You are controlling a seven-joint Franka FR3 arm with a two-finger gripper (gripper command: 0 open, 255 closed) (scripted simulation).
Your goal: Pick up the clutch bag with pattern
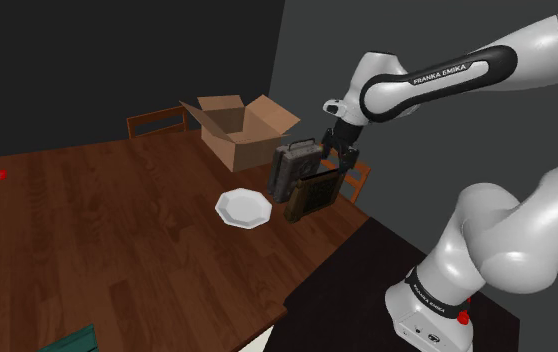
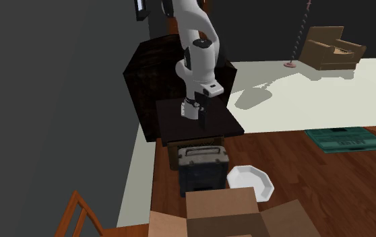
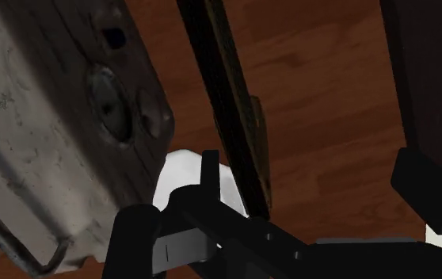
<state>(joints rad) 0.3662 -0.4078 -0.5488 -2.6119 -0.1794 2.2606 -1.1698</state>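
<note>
The gripper (image 1: 343, 158) is spread and has nothing in its grasp. The patterned clutch bag (image 3: 232, 103) runs edge-on between the fingers, and one finger (image 3: 427, 184) stands well apart from it. The bag is at the near corner of the wooden table (image 1: 117, 230), flat and dark, just beside a grey case (image 1: 289, 168). The two stand apart, with a strip of table showing between them.

The step in hand looks like closing on the bag. To do it well:

- Centre the fingers so both pads meet the bag's flat faces together.
- Keep the grey case outside the grip, since it crowds one finger.
- Squeeze firmly, because a thin bag may twist in the hold.
- Lift straight up, clear of the white plate (image 1: 242, 209) just past the two.

Farther back, an open cardboard box (image 1: 239, 130) is out of the way.
</note>
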